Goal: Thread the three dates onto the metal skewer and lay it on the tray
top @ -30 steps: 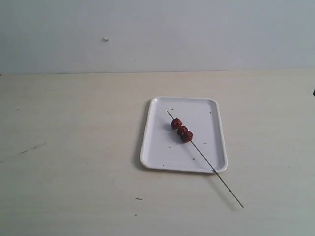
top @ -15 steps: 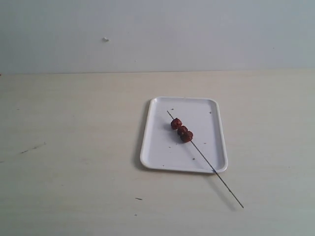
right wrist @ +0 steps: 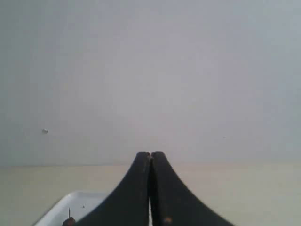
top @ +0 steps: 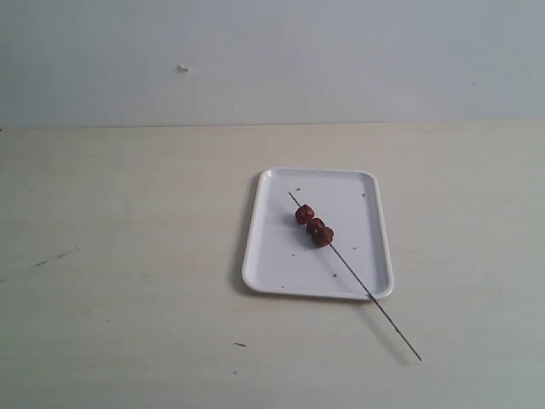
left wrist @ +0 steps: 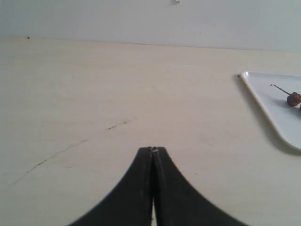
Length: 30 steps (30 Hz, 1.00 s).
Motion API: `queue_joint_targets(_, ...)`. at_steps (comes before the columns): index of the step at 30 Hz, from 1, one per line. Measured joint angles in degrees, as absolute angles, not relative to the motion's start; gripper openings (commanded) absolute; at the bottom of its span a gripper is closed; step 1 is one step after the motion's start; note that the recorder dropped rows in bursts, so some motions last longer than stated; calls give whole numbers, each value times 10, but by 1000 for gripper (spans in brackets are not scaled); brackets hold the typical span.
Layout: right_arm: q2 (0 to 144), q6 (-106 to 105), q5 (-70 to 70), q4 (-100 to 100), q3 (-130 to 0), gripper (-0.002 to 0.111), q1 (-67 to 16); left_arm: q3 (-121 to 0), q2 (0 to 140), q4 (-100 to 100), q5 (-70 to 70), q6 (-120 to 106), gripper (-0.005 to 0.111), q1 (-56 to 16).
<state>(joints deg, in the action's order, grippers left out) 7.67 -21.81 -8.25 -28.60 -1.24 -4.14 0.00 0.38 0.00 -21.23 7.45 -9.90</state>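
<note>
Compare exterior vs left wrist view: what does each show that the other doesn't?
Exterior only: the whole flat white rectangular tray, all three wrinkled reddish-brown dates threaded on the thin grey metal skewer, its long end reaching past the rim over the pale table. Left wrist only: the black left gripper, shut and empty. Both: a tray corner, the skewer's short tip, one date, table, wall.

No readable text, label or number appears.
</note>
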Motion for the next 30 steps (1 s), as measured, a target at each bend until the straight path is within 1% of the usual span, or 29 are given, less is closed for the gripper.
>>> queue_joint_targets(3, 64, -139, -58, -202, -3, 0, -7, 0, 4, 0, -212, 75, 0, -99)
queue_joint_targets(7, 51, -104, 7, -134, -3, 0, 28, 0, 4, 0, -212, 75, 0, -99)
queue_joint_targets(12, 51, -52, 80, -114, -3, 0, 40, 0, 4, 0, -213, 75, 0, -99)
queue_joint_targets(16, 51, 33, 142, -145, -3, 0, 40, 0, 4, 0, -213, 75, 0, -99)
queue_joint_targets(20, 51, 65, 163, -153, -3, 0, 40, 0, 4, 0, -213, 75, 0, -99)
queue_joint_targets(30, 51, 73, 165, -155, -3, 0, 40, 0, 4, 0, -213, 75, 0, -99)
